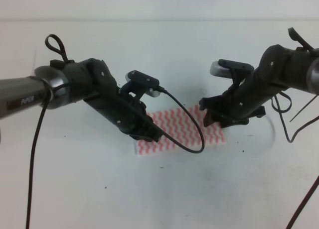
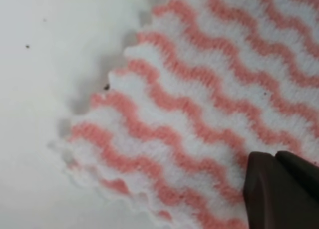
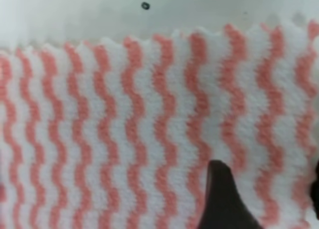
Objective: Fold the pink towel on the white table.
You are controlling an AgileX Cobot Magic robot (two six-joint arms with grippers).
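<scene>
Surface: a large plain white table (image 1: 89, 189) fills every view, marked with a few small dark specks; a paler band runs along its far edge.

Towel: the pink towel (image 1: 185, 123), a thin rectangular cloth with pink-red and white wavy zigzag stripes, lies near the middle of the table between the two arms. It looks flat; its near-left edge sits slightly raised, casting a soft shadow on the table in the left wrist view.

Left arm: a dark jointed arm with a grey sleeve reaches in from the left and slopes down toward the towel's near-left corner. A black cable (image 1: 192, 139) loops from its wrist camera across the cloth.

Left gripper (image 1: 152, 134): its tip is at the towel's left edge. In the left wrist view two dark fingers (image 2: 279, 189) sit pressed close together over the striped cloth, with only a thin seam between them; whether cloth is pinched there cannot be told.

Right arm: a dark arm comes in from the right, angled down to the towel's far-right corner.

Right gripper (image 1: 215, 117): it sits over the towel's right end. The right wrist view shows one dark fingertip (image 3: 222, 199) over the stripes and a sliver of another at the right border, well apart, so the claw looks spread wide.
</scene>
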